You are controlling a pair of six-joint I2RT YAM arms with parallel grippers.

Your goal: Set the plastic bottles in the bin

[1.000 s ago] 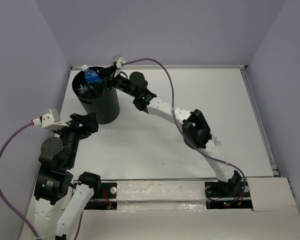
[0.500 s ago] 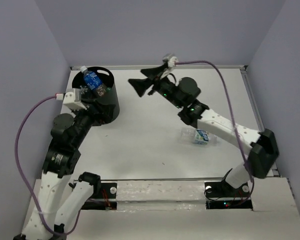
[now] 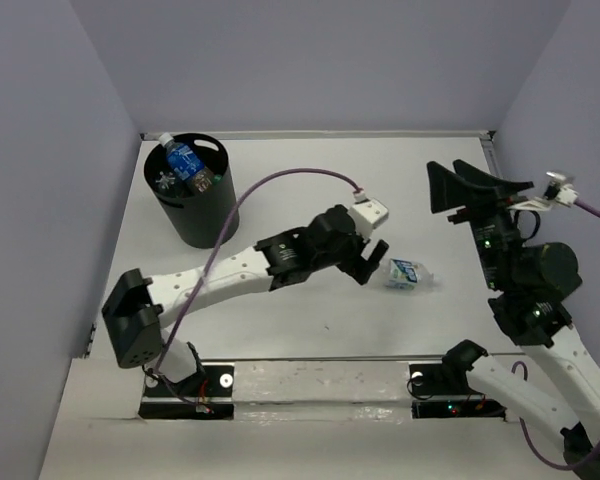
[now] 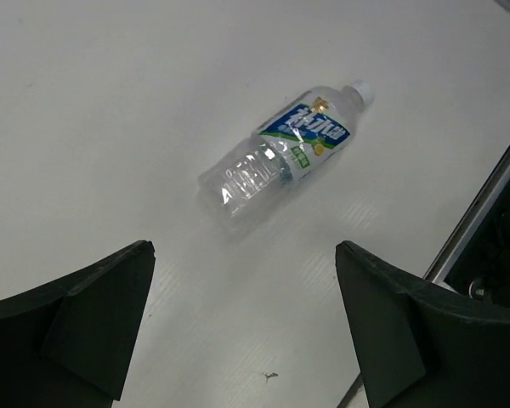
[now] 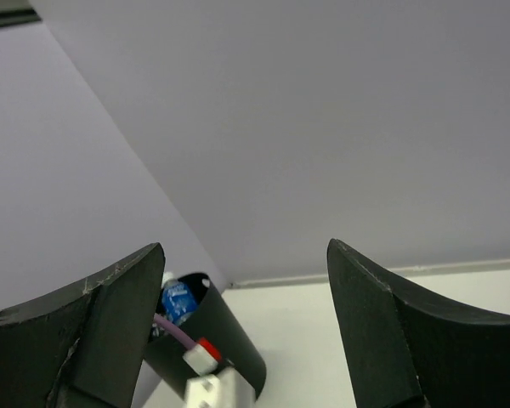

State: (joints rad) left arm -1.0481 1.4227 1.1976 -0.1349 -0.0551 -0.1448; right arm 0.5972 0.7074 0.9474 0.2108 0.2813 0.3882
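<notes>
The black bin (image 3: 206, 222) stands at the far left and holds a blue-labelled bottle (image 3: 184, 160) upright among other things. A clear bottle with a blue and green label (image 3: 406, 273) lies on its side on the table right of centre. My left gripper (image 3: 368, 262) is open and empty just left of it. In the left wrist view the bottle (image 4: 285, 149) lies ahead of the open left gripper (image 4: 242, 340), apart from the fingers. My right gripper (image 3: 460, 186) is open and empty, raised at the right. In the right wrist view the right gripper (image 5: 242, 331) faces the back wall, with the bin (image 5: 234, 344) at the lower left.
Grey walls close in the table on the left, back and right. A raised rail (image 3: 505, 210) runs along the table's right edge. The left arm (image 3: 230, 280) stretches low across the middle of the table. Its purple cable (image 3: 280, 178) arcs above it.
My left arm swung from beside the bin across to the lying bottle. My right arm pulled back from the table's middle to the right side and rose.
</notes>
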